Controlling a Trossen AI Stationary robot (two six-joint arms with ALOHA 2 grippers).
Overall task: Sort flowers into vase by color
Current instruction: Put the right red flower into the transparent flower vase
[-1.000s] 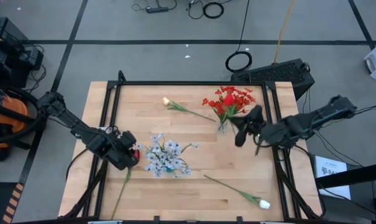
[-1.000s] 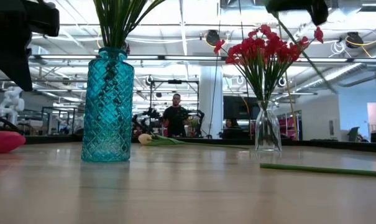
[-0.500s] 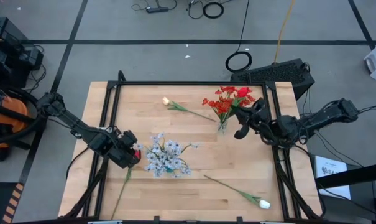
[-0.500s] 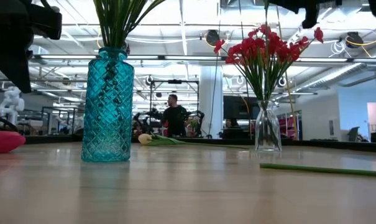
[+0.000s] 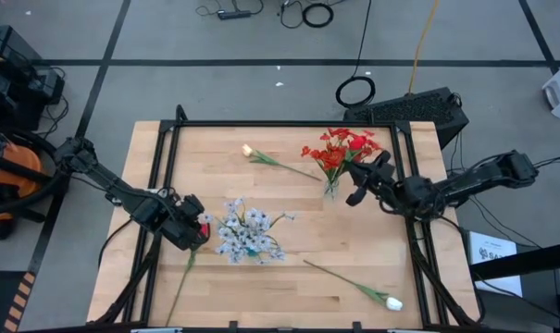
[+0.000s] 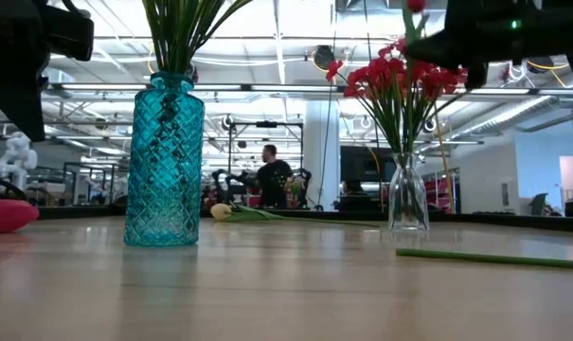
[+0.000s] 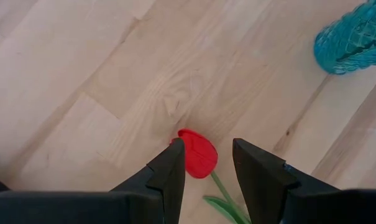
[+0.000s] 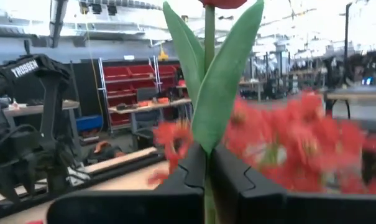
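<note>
Right gripper (image 5: pixel 361 185) clamps a red tulip (image 8: pixel 207 93) at the clear vase's (image 5: pixel 331 190) three o'clock; lowering comes next. Left gripper (image 7: pixel 203 163) straddles another, part-open.

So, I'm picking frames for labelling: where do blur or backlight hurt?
Right wrist view: the red flowers behind the held tulip stem are out of focus. Low view: bright ceiling lights leave the right gripper a dark silhouette. Left wrist view: the red tulip is sharp.
</note>
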